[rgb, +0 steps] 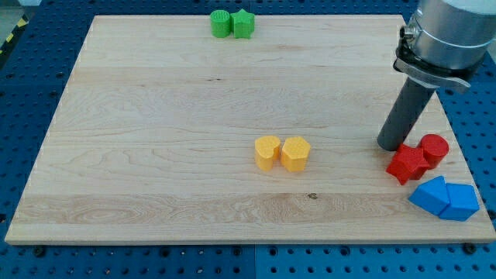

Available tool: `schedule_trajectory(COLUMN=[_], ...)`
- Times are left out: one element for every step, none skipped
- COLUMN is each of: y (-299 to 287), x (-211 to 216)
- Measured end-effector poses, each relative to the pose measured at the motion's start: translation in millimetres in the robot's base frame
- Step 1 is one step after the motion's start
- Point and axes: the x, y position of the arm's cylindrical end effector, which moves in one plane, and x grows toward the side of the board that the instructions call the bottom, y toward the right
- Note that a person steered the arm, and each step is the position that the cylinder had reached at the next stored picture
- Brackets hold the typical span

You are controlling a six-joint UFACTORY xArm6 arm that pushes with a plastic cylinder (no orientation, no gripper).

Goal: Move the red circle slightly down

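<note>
The red circle point(435, 149) lies near the board's right edge, touching a red star-shaped block point(407, 163) at its lower left. My tip point(390, 145) rests on the board just left of the red star's top and to the left of the red circle, close to both. The dark rod rises from it toward the view's top right.
Two blue blocks point(444, 198) lie together below the red pair at the lower right corner. Two yellow blocks point(282, 153) sit side by side at the board's middle. A green circle point(221, 23) and green star point(242, 24) touch at the top edge. The wooden board point(155, 116) lies on a blue perforated table.
</note>
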Motion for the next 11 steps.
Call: schedule_trajectory(y=[0.0, 0.0, 2.9, 32.1, 55.7, 54.9, 50.4, 49.8, 49.7, 51.1, 51.2], x=[9.4, 14.3, -15.4, -52.1, -47.5, -35.8, -27.4, -11.8, 8.8, 25.1, 27.7])
